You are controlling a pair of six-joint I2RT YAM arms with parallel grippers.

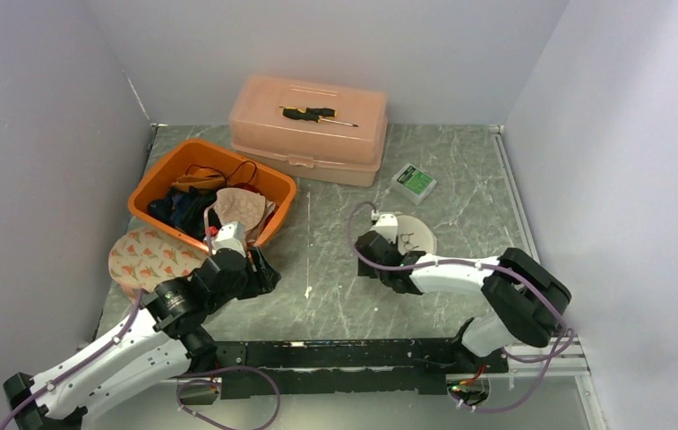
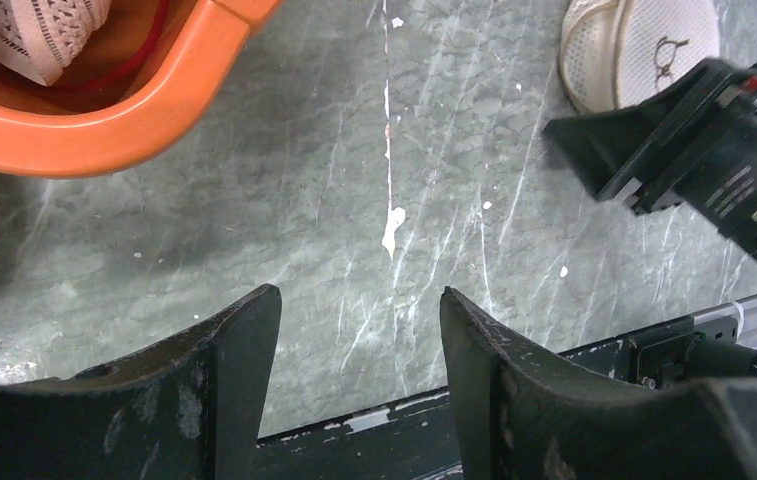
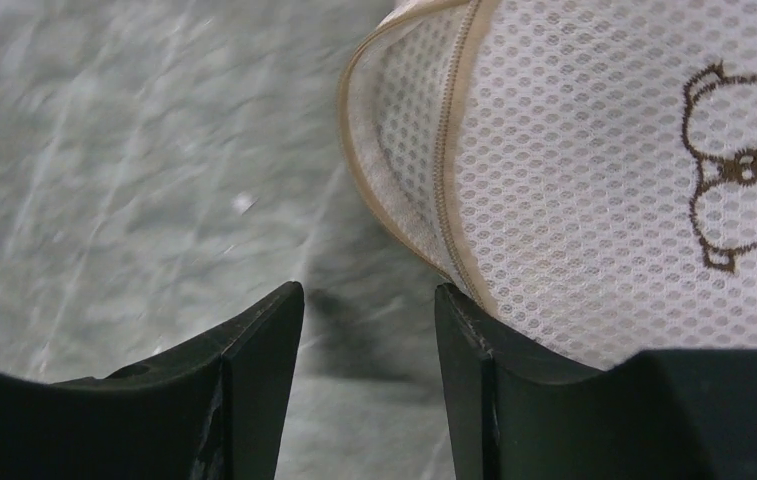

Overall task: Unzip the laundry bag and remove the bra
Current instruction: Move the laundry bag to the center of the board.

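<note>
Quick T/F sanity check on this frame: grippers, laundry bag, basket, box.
1. The right gripper is open at the edge of the mesh laundry bag, holding nothing. True.
2. The left gripper is shut on the orange basket's rim. False: it is open over bare table, beside the basket.
3. A screwdriver lies on the pink box. True.
4. The laundry bag sits in the basket. False: it lies on the table, apart from the basket.

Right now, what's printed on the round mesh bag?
A brown bra outline on the white mesh laundry bag; right wrist view.
</note>
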